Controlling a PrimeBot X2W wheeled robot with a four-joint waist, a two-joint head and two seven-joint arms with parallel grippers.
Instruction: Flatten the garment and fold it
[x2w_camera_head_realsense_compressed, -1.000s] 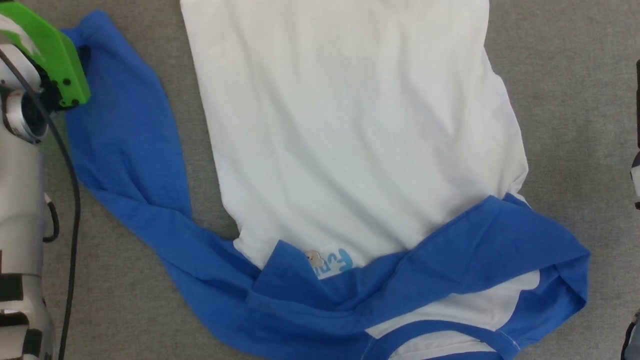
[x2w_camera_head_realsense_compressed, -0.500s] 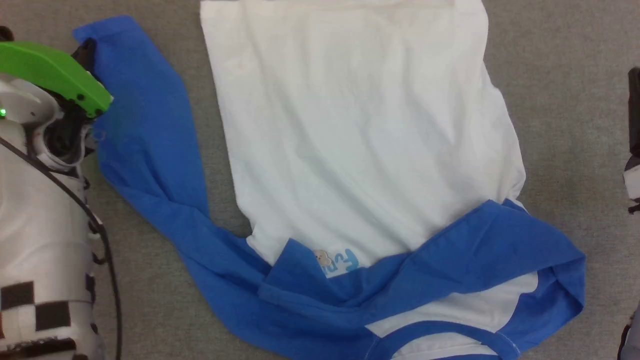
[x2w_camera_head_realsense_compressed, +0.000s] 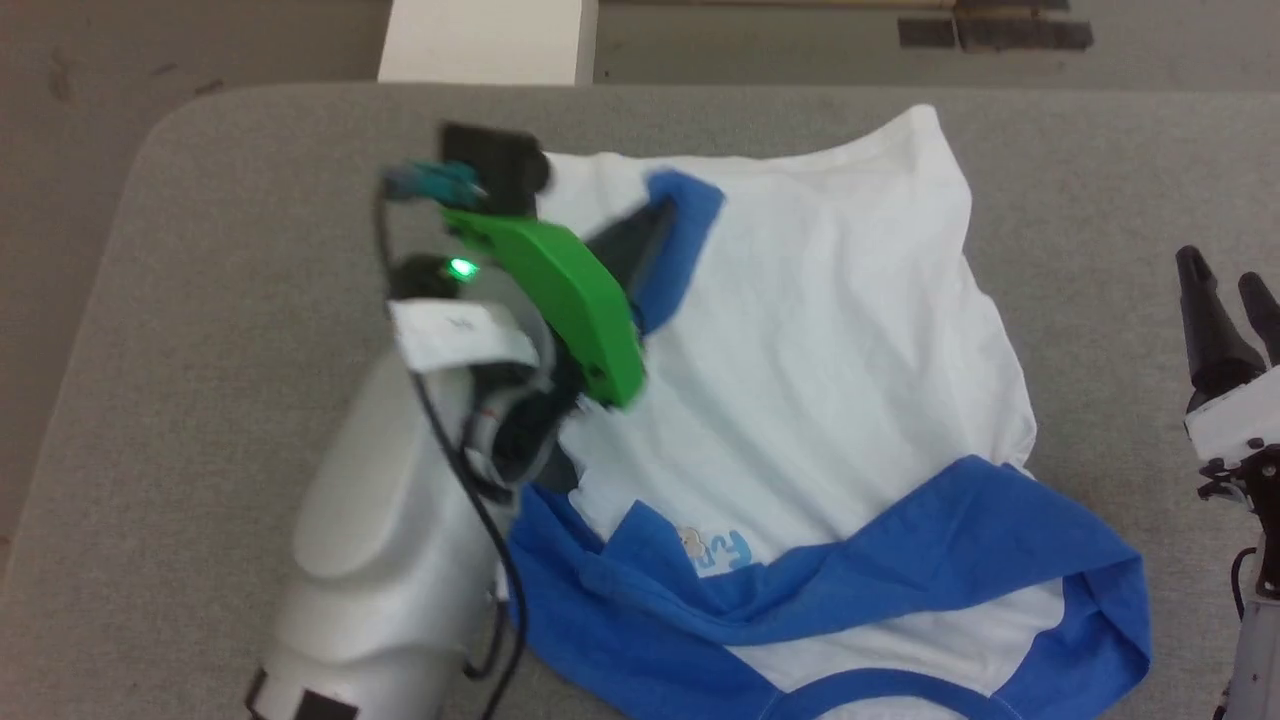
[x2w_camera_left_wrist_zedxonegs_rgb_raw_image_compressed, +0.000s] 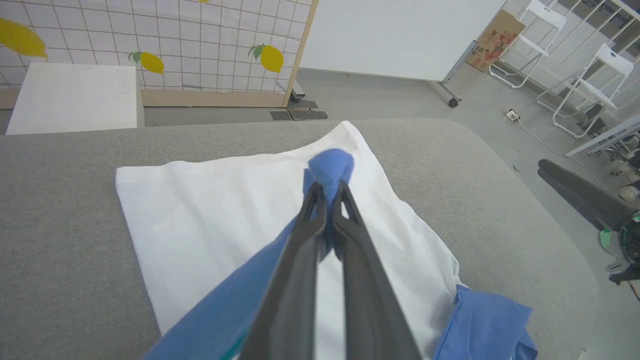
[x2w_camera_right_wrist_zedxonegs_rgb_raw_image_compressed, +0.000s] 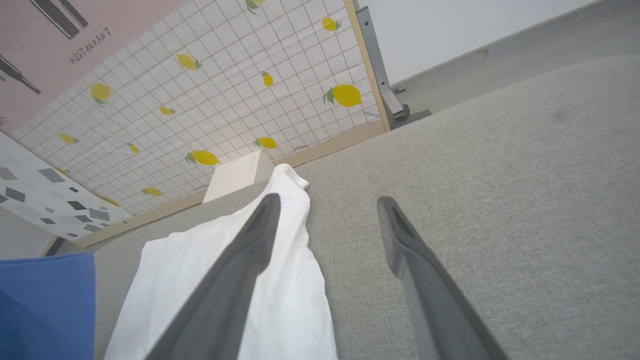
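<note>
The grey padded table (x2w_camera_head_realsense_compressed: 200, 300) carried the garment (x2w_camera_head_realsense_compressed: 830, 330) spread across its middle, with the collar end nearest the robot and the hem toward the far edge. The white body lay mostly flat with a few wrinkles. One blue sleeve (x2w_camera_head_realsense_compressed: 930, 540) lay crosswise over the chest, just beside the small logo (x2w_camera_head_realsense_compressed: 725, 550), which read as a fold already made. The other sleeve's cuff (x2w_camera_left_wrist_zedxonegs_rgb_raw_image_compressed: 331, 167) was held over the white body, pinched in the left gripper (x2w_camera_left_wrist_zedxonegs_rgb_raw_image_compressed: 329, 189). Its jaws were closed tight on the blue cloth, and the cuff end poked out past the tips. Gripping the sleeve by its end would let the whole sleeve swing inward as one strip, presumably to be laid across the body. The right gripper (x2w_camera_right_wrist_zedxonegs_rgb_raw_image_compressed: 328, 202) hung by the garment's right edge, its jaws spread wide and gripping nothing — parked clear, it seemed, so as not to catch the cloth.
</note>
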